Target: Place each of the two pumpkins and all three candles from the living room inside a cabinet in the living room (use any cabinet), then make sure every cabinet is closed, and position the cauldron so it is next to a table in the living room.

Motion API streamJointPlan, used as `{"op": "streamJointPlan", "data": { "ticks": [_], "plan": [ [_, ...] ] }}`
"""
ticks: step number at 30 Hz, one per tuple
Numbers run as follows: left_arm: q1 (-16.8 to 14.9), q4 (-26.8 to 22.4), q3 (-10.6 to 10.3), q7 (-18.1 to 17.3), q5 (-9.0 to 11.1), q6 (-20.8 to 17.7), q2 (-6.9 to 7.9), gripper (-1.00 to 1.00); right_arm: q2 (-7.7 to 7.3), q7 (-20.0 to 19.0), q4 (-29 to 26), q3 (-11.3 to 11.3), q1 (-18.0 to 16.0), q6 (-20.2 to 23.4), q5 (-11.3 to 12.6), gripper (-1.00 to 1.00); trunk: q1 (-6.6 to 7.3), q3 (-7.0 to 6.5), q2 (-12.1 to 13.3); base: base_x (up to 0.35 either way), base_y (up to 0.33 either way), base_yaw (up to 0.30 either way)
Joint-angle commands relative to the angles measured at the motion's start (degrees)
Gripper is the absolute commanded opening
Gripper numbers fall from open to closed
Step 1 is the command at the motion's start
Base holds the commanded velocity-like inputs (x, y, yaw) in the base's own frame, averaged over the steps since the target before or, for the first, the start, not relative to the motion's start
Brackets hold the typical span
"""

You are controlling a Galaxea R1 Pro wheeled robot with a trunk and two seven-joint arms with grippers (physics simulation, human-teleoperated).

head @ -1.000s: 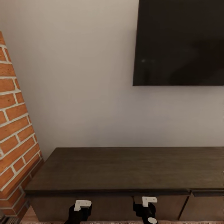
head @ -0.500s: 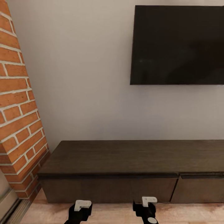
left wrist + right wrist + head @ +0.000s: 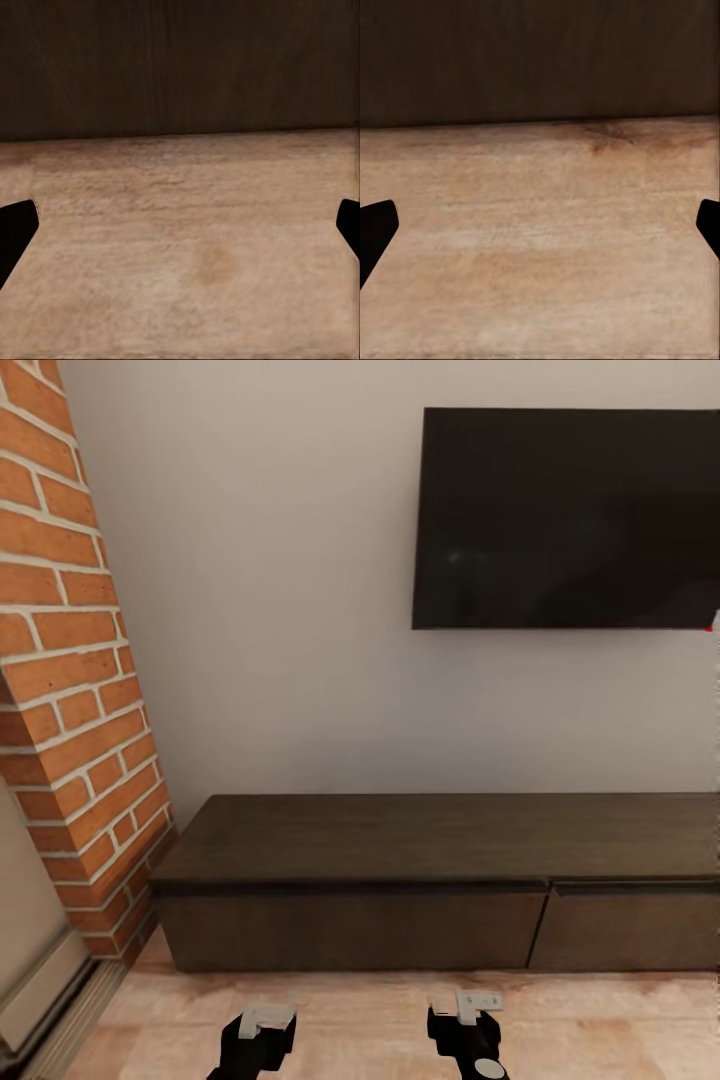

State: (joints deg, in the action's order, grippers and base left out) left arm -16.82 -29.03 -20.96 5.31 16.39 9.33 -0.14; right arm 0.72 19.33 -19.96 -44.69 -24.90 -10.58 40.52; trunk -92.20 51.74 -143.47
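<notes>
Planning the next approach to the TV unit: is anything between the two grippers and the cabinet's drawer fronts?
Nothing visible. Bare wood floor lies between the left gripper, the right gripper and the cabinet, whose drawer fronts look shut.

A home living room: a black TV [image 3: 565, 520] hangs on a plain white wall [image 3: 290, 610] above a long, low dark-wood cabinet [image 3: 440, 880], with a red-brick fireplace column [image 3: 70, 690] at its left end and light wood floor [image 3: 380, 1020].

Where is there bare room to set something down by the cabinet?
The cabinet top is bare from the brick column to the frame's right edge, below the TV. The floor strip before the shut drawer fronts is bare too. The left corner is tightest.
</notes>
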Motion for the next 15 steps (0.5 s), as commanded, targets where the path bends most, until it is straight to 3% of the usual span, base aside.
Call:
{"op": "streamJointPlan", "data": {
  "ticks": [1,8,15],
  "plan": [
    [-0.05,0.03,-0.48,0.49,0.40,0.25,0.05,1.00,-0.02,0.27,0.01,-0.49,-0.06,-0.32,0.61,1.00,0.04,0.06,-0.03,-0.258,0.000,0.000],
    [-0.05,0.02,-0.48,0.49,0.40,0.25,0.05,1.00,-0.02,0.27,0.01,-0.49,-0.06,-0.32,0.61,1.00,0.04,0.06,-0.03,-0.193,0.000,0.000],
    [-0.05,-0.04,-0.48,0.44,0.34,0.17,0.03,1.00,-0.02,0.27,0.01,-0.49,-0.06,-0.32,0.61,1.00,0.04,0.06,-0.03,-0.035,0.000,0.000]
  ]
}}
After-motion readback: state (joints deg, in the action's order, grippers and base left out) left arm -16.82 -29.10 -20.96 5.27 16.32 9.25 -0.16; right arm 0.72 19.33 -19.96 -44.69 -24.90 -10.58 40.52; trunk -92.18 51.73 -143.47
